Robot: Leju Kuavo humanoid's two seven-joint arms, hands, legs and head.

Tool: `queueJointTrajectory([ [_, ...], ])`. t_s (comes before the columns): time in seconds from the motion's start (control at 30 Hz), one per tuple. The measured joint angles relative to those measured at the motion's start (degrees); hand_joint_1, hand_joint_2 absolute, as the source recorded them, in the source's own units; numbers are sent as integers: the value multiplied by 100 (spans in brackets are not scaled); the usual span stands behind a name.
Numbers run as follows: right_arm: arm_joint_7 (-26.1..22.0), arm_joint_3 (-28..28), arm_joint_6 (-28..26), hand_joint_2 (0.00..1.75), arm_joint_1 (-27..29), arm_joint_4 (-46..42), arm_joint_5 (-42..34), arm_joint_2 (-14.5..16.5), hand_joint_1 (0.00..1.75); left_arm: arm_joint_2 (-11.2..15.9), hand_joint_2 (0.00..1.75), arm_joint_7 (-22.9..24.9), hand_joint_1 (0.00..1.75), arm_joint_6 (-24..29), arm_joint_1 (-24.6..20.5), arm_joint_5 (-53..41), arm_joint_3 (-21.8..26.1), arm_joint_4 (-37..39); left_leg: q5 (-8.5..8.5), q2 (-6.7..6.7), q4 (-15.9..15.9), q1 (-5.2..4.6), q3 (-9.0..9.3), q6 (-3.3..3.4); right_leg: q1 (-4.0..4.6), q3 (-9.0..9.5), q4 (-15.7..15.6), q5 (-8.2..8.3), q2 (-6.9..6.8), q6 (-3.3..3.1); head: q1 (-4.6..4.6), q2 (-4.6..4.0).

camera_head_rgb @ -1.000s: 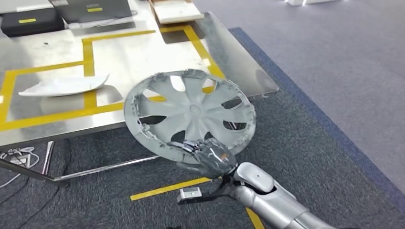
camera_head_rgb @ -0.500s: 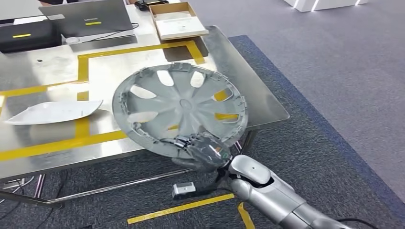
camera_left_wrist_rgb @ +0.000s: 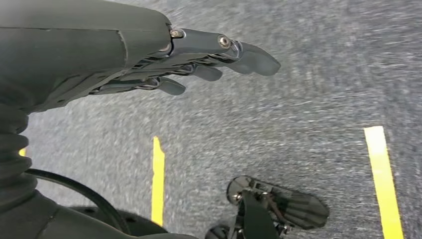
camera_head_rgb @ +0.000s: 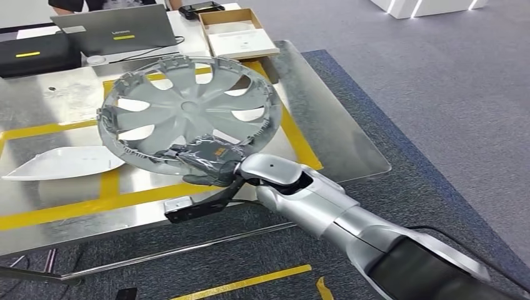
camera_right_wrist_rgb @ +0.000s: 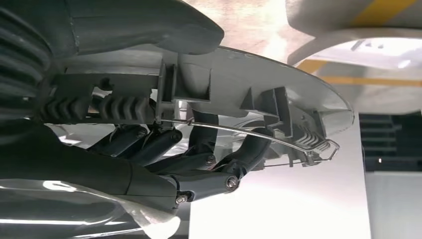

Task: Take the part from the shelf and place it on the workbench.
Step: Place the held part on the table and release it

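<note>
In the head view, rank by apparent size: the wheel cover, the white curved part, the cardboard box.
1. Wheel cover, nearest the camera.
2. White curved part.
3. Cardboard box, farthest, so unsure against the white part.

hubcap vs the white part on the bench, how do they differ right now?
The hubcap is grey, round and spoked; the white part is a plain elongated shell with pointed ends. The hubcap is gripped at its rim by the right hand and tilted above the workbench; the white part lies flat on it, untouched. Both are over the yellow-taped area.

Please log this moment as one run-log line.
right hand: grips hubcap by its rim | hubcap: tilted above steel workbench, not set down | left hand: holds nothing, hanging over carpet
</note>
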Motion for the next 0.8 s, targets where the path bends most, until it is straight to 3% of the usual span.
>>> queueJointTrajectory([
  [0.07,156,115,161,175,-203,334,-31,140,175,-1,175,-3,0,-74,-34,-48,-83,0,-3,-2,-25,22,24,53,0,-148,293,-202,-16,37,17,0],
  [0.13,282,230,327,175,-304,638,-122,217,175,-2,175,-11,0,-173,-60,-63,-143,0,-26,-6,-27,22,38,100,-3,-510,1025,-530,-26,51,34,0],
  [0.2,334,320,423,175,-321,934,-239,253,175,-4,175,-38,0,-277,-62,-48,-175,0,-51,-20,-25,14,63,128,3,-838,1601,-653,-26,49,34,0],
  [0.23,343,350,444,175,-321,1063,-293,262,175,-5,175,-61,0,-314,-60,-36,-183,0,-67,-30,-24,6,83,135,9,-872,1594,-549,-27,37,36,0],
  [0.27,351,370,456,175,-324,1168,-336,270,175,-4,175,-80,0,-337,-58,-25,-191,0,-86,-40,-23,-3,110,137,20,-792,1348,-341,-27,13,35,0],
  [0.33,358,401,465,175,-344,1319,-383,285,175,-11,175,-103,0,-357,-59,-15,-209,0,-130,-46,-20,-23,156,125,60,-448,567,100,-34,-80,25,0],
  [0.37,355,414,466,175,-364,1375,-394,299,175,-15,175,-105,0,-363,-64,-15,-220,0,-144,-41,-14,-23,160,110,83,-301,257,221,-39,-120,15,1],
  [0.4,351,428,467,175,-384,1428,-400,321,175,-21,175,-105,0,-370,-69,-13,-230,0,-151,-32,-8,-20,152,88,105,-211,83,253,-42,-148,4,1],
  [0.5,392,466,472,175,-443,1570,-458,366,175,-32,175,-132,0,-380,-83,-36,-263,0,-170,-8,10,-18,125,14,103,-141,-49,195,-43,-168,5,0],
  [0.57,447,454,479,87,-506,1695,-581,359,87,-22,175,-174,0,-395,-85,-69,-292,0,-314,2,243,-21,26,-46,56,-84,-111,186,-60,-186,-5,0],
  [0.63,506,385,486,0,-591,1844,-711,311,0,-8,175,-202,0,-420,-79,-95,-314,0,-611,7,896,8,-275,-108,38,-46,-122,174,-77,-203,-14,0],
  [0.67,541,341,486,0,-643,1911,-757,267,0,-3,175,-206,0,-425,-73,-107,-325,0,-742,8,1269,26,-457,-131,37,-37,-118,168,-80,-205,-14,0],
  [0.7,576,293,478,0,-701,1971,-791,209,0,4,131,-207,0,-414,-65,-117,-339,0,-797,8,1526,41,-589,-149,35,-26,-114,161,-81,-205,-12,0],
  [0.73,600,245,457,0,-777,2020,-817,149,0,10,87,-213,0,-386,-57,-122,-354,0,-750,9,1600,53,-635,-160,31,-15,-106,152,-76,-200,-12,0],
  [0.8,568,143,353,0,-962,2085,-860,42,0,23,0,-246,0,-297,-51,-98,-374,0,-372,11,1108,75,-420,-168,15,15,-75,122,-58,-174,-13,0],
])
